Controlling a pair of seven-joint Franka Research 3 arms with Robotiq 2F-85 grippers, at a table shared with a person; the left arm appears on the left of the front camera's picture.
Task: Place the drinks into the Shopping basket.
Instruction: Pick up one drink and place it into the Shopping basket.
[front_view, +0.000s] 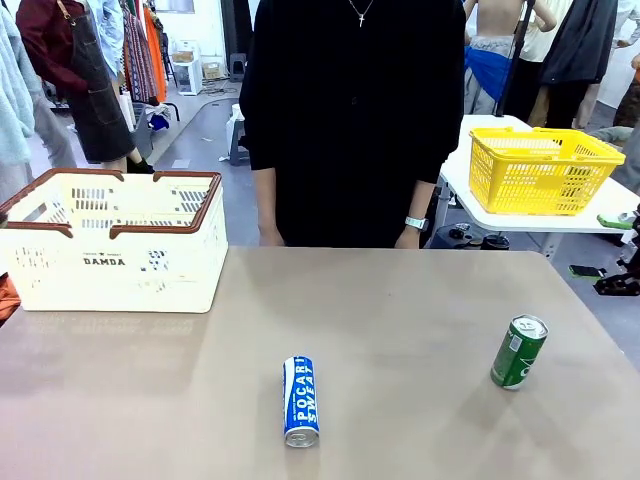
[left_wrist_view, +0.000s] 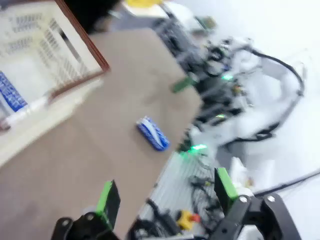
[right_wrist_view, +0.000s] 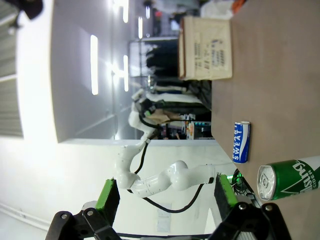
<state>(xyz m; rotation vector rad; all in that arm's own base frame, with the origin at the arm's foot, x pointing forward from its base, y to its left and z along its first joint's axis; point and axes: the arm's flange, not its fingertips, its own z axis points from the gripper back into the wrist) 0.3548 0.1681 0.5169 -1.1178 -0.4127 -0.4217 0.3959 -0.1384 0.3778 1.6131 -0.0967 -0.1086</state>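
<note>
Drinks (front_view: 301, 401): two out on the worktop (front_view: 400, 300), neither gripped.

Left pincer (left_wrist_view: 166, 192) was released, jaws wide with nothing between them, hanging over the near edge. Right pincer (right_wrist_view: 166, 194) was released and empty too; the green can (right_wrist_view: 290, 177) was the nearest thing ahead of it.

Green can stood upright toward the right edge, probably easy to take from the side. Blue can (front_view: 301, 401) lay on its side close to the middle of the near edge; lying like that it could roll if nudged.

Shopping basket (front_view: 110, 275) sat at the far-left corner, mouth up, well apart from both cans. A person (front_view: 350, 120) stood at the far edge.

The left wrist view looked over the rim into the basket, where a blue-and-white shape (left_wrist_view: 10, 92) lay, too blurred to name. The front view gave the outer wall, which hid the inside. The right wrist view gave the green can's silver top close up.
</note>
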